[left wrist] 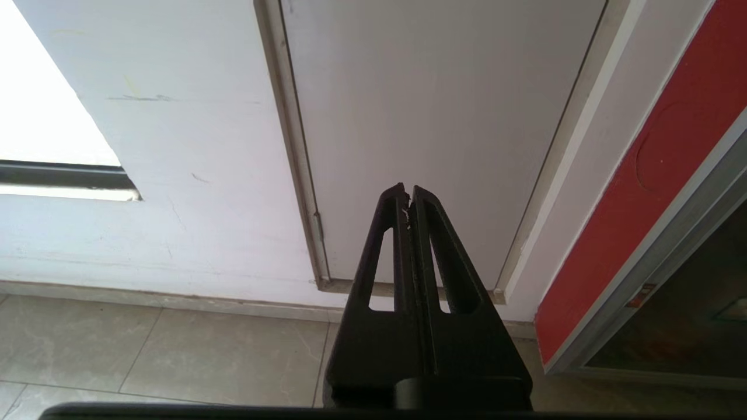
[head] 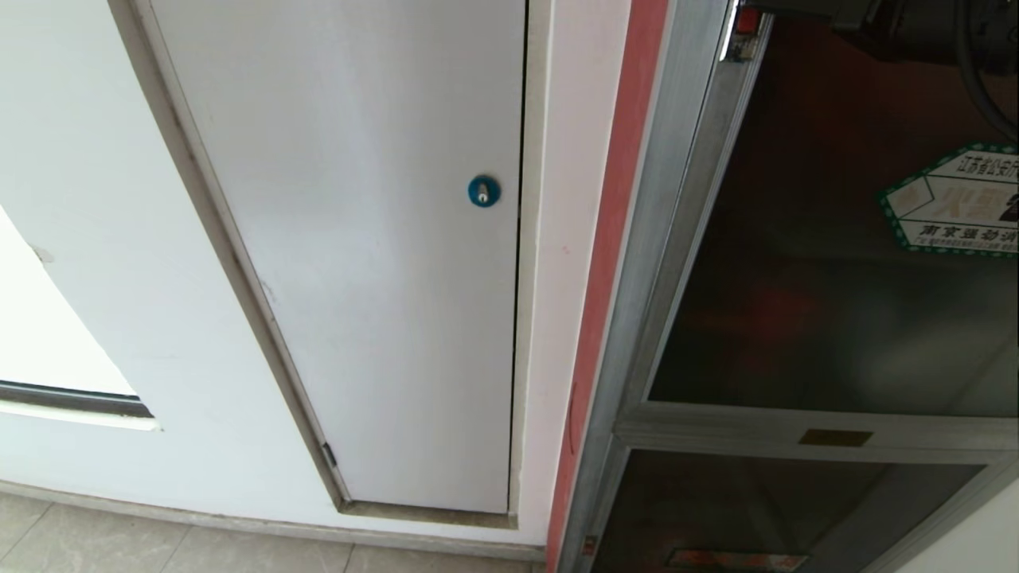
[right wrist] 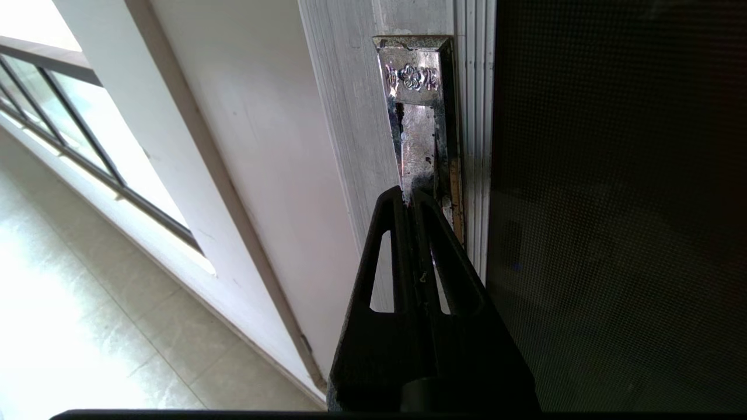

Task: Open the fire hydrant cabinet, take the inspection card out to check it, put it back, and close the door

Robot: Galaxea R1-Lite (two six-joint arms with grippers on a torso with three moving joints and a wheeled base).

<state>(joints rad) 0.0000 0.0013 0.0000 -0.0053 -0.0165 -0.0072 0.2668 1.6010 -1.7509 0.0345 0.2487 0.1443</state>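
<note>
The fire hydrant cabinet (head: 637,318) stands at the right of the head view, silver-framed with a red strip down its side. Its door (head: 836,302) is a dark glass pane with a green-edged hexagonal sticker (head: 955,203). In the right wrist view my right gripper (right wrist: 408,195) is shut. Its tips sit at the lower end of a worn metal pull plate (right wrist: 417,116) set in the door's frame, beside the dark glass (right wrist: 613,204). Nothing is held between the jaws. My left gripper (left wrist: 408,192) hangs shut and idle low before the white panel. The inspection card is hidden.
A white panel (head: 358,239) with a blue round lock (head: 483,191) fills the wall left of the cabinet. A brass plate (head: 834,437) sits on the crossbar above a smaller lower glass door (head: 756,501). Tiled floor (left wrist: 146,344) runs below, and a railed window (right wrist: 58,99) lies further left.
</note>
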